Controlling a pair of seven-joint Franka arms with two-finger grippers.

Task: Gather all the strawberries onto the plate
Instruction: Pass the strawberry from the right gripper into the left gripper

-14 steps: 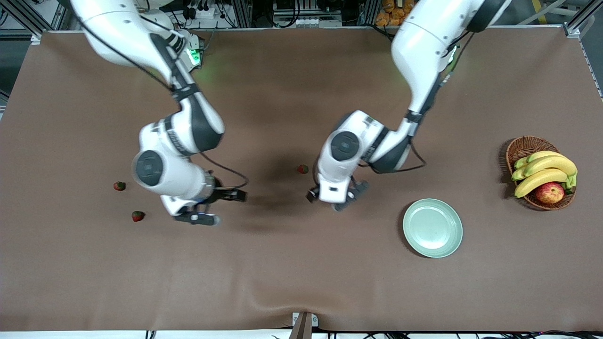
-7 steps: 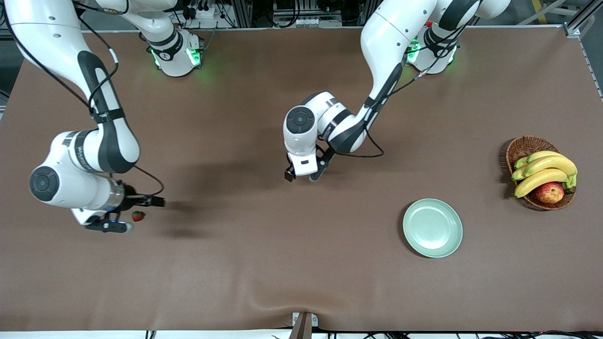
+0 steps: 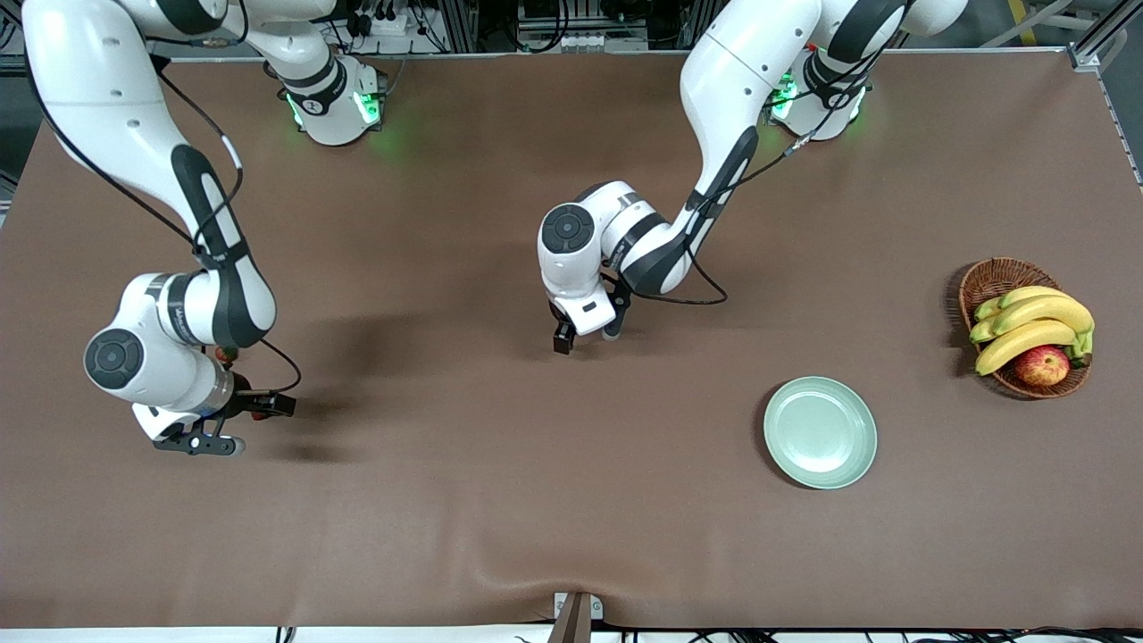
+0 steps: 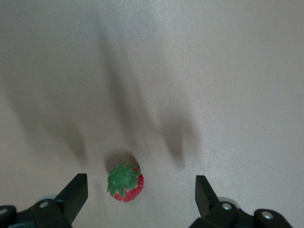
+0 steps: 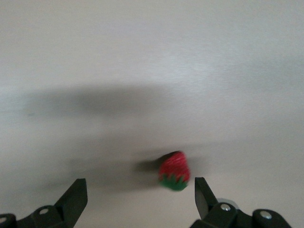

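Left gripper (image 4: pixel 137 202) and right gripper (image 5: pixel 137 199) spread wide over small red, green-capped strawberries (image 4: pixel 125 182) (both unheld); glossy round mint plate (image 3: pixel 820 432) bare.

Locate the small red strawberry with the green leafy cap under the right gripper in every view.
Front view: the strawberry is a red speck toward the right arm's end of the table, partly hidden by the right gripper.
Left wrist view: not in it; another strawberry shows there.
Right wrist view: the strawberry lies between the open fingers, closer to one.
Shared landmark: the right gripper, seen in the front and right wrist views.
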